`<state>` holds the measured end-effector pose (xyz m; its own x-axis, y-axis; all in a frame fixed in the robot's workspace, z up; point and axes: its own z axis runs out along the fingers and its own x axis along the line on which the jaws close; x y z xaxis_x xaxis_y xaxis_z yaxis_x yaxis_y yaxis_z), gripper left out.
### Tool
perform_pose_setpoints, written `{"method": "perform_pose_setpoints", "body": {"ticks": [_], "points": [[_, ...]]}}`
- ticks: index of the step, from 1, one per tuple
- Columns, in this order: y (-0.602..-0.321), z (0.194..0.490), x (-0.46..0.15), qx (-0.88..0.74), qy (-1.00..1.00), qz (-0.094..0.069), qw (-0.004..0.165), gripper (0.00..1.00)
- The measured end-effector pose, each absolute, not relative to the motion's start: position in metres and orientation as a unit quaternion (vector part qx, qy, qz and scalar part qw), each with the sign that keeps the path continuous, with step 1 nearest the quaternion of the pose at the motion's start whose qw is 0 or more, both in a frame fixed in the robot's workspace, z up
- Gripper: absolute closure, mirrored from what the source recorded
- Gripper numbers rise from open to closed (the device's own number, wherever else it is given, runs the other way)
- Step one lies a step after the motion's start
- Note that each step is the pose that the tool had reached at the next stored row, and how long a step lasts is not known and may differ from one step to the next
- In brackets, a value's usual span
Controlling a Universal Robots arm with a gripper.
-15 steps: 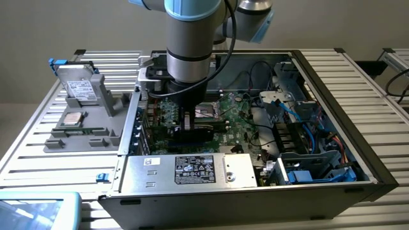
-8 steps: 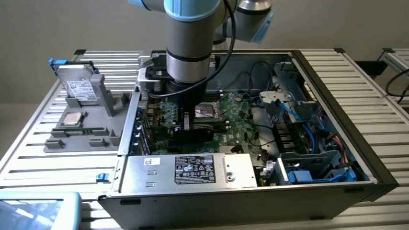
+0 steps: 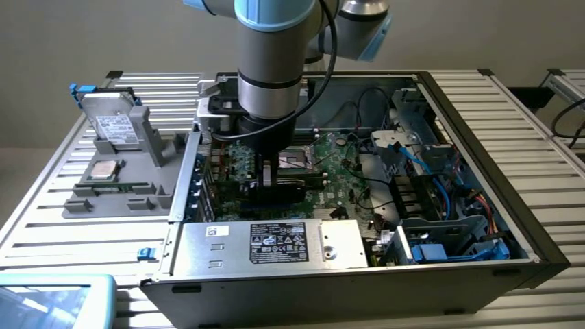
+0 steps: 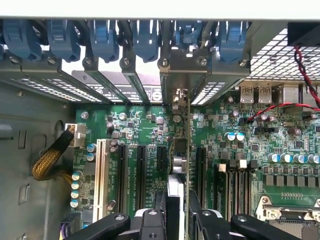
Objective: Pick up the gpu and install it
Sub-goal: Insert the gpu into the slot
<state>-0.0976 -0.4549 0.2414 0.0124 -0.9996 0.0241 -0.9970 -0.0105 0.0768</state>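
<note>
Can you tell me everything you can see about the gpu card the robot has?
The gpu is a small flat card with a black side, standing on its edge inside the open computer case. The gripper holds it from above, down over the green motherboard. In the wrist view the card is seen edge-on as a thin strip between the black slots, its silver end bracket against the case's back wall. Whether it is fully seated cannot be told.

The arm [image 3: 270, 62] hangs vertically, wrist down, gripper [image 4: 176, 212] pointing straight down; its black fingers [image 4: 200, 220] seem clamped on a thin upright card.
</note>
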Motion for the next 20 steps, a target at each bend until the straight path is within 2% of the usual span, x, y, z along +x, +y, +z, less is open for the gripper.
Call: {"method": "perform_pose_setpoints", "body": {"ticks": [20], "points": [[-0.4554, 0.2413, -0.0967, 0.701, -0.712, -0.020, 0.035, 0.72]]}}
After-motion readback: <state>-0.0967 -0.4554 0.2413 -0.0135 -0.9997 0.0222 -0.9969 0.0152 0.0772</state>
